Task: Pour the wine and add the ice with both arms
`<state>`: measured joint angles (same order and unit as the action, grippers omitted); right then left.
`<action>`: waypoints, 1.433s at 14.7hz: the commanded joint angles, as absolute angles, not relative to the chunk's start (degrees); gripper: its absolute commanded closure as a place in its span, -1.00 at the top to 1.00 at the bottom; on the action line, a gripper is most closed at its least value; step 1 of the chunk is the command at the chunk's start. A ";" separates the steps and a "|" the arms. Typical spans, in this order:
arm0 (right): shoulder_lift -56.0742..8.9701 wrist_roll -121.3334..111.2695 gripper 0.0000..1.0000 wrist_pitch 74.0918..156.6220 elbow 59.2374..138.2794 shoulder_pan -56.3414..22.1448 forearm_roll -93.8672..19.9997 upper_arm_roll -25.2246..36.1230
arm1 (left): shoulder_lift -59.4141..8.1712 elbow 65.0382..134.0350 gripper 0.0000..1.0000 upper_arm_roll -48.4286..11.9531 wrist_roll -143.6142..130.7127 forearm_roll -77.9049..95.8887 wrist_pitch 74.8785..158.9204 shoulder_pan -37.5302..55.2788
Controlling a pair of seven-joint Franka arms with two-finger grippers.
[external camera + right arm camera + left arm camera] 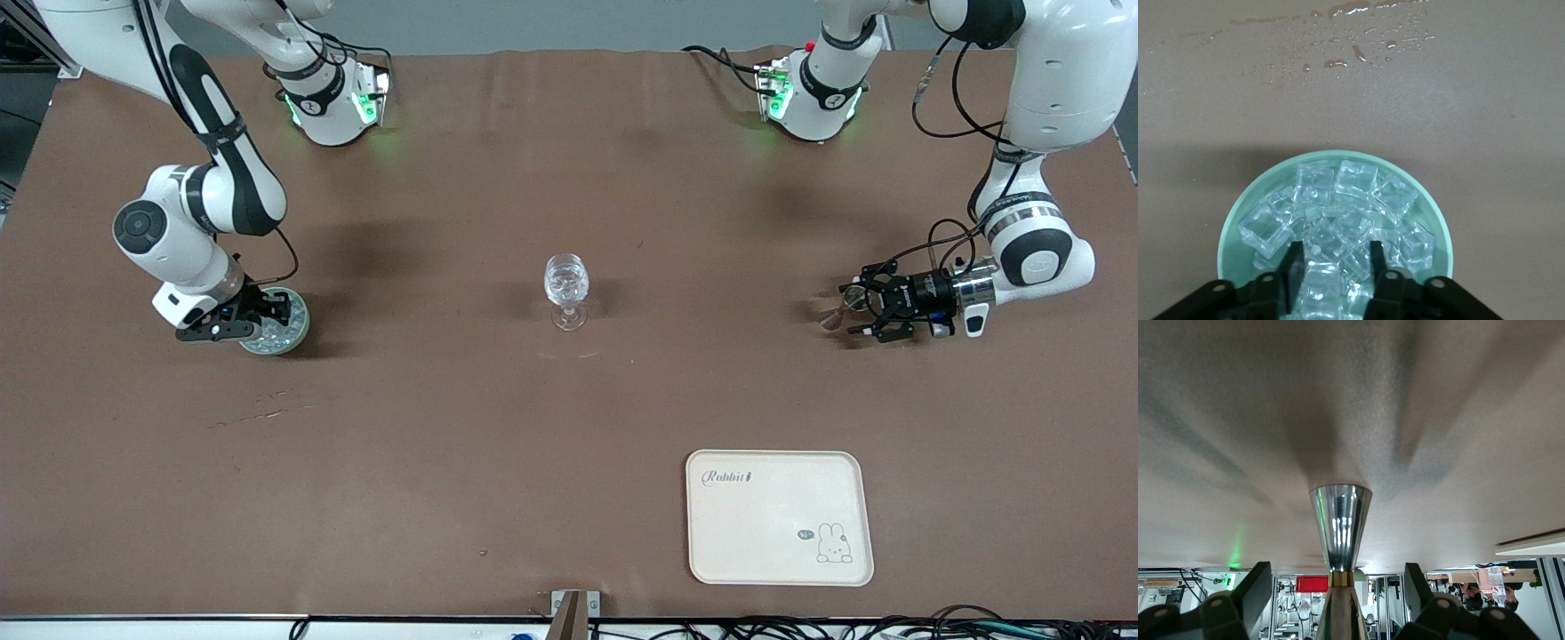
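Observation:
A pale green round dish (292,336) of ice (283,325) stands toward the right arm's end of the table. My right gripper (276,313) is down in it. In the right wrist view the dish (1237,220) holds several clear ice cubes (1355,180). My right gripper (1336,250) is open with one cube (1323,283) between its fingers. A stemmed glass (566,286) stands mid-table with glittering clear contents. My left gripper (852,309) is low toward the left arm's end, open around an upright shiny metal measuring cup (834,317). In the left wrist view the cup (1340,520) stands untouched between the fingers of my left gripper (1336,577).
A cream tray (778,462) with a rabbit print lies near the front camera edge, toward the left arm's end. Wet spots (1351,47) mark the brown table cover beside the dish, also in the front view (258,413).

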<state>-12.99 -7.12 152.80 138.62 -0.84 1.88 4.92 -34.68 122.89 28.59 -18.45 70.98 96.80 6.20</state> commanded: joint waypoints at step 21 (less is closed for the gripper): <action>-13.36 -4.92 0.08 140.97 132.36 -0.44 1.41 4.31 | -32.34 124.80 -0.73 28.83 -18.46 72.86 97.56 6.15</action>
<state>-13.07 -5.65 140.04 131.87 -0.86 1.70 4.74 -33.77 123.73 28.69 -19.58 72.06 97.16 6.08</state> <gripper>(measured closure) 0.502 0.604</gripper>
